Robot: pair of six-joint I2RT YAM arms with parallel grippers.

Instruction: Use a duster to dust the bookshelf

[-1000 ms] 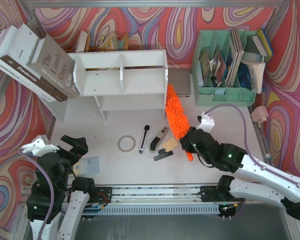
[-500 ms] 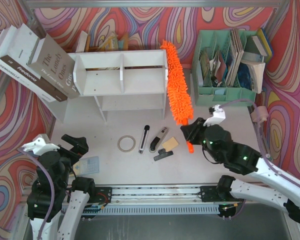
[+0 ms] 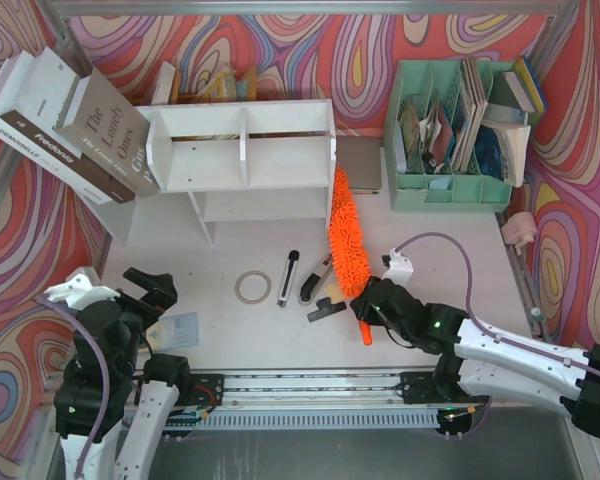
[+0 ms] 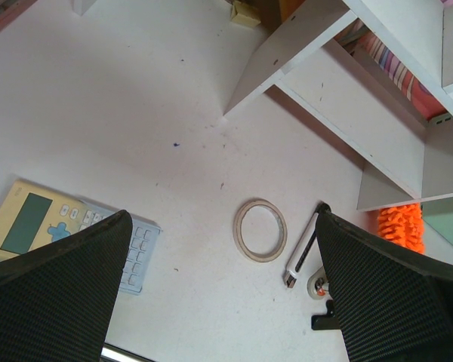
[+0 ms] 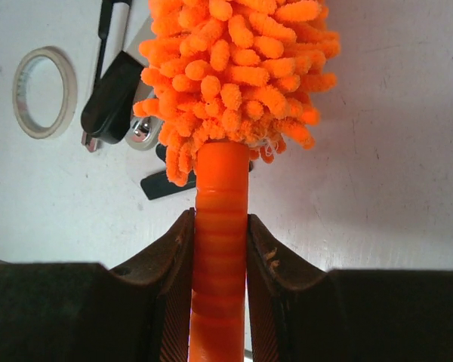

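Observation:
The white bookshelf [image 3: 280, 160] stands at the back left of the table, and its legs and lower board [image 4: 340, 83] show in the left wrist view. My right gripper [image 3: 372, 305] [image 5: 221, 249] is shut on the ribbed orange handle of the duster [image 3: 346, 240] [image 5: 234, 68]. The fluffy head points away from me, its tip by the shelf's lower right corner; contact cannot be told. The left gripper [image 3: 145, 290] [image 4: 223, 219] hangs open over the near left of the table, holding nothing.
A tape ring [image 3: 251, 288] [image 4: 260, 230], a pen [image 3: 288, 278], a black-handled tool [image 3: 315, 285] and a black clip [image 3: 326, 310] lie on the table to the duster's left. A calculator [image 3: 175, 330] lies near left. A mint organizer [image 3: 450, 190] stands back right, leaning books [image 3: 70, 130] back left.
Half a second ago the duster was raised along the shelf's right side up to its top. It has come back down and toward me with the right arm. The left arm has not moved.

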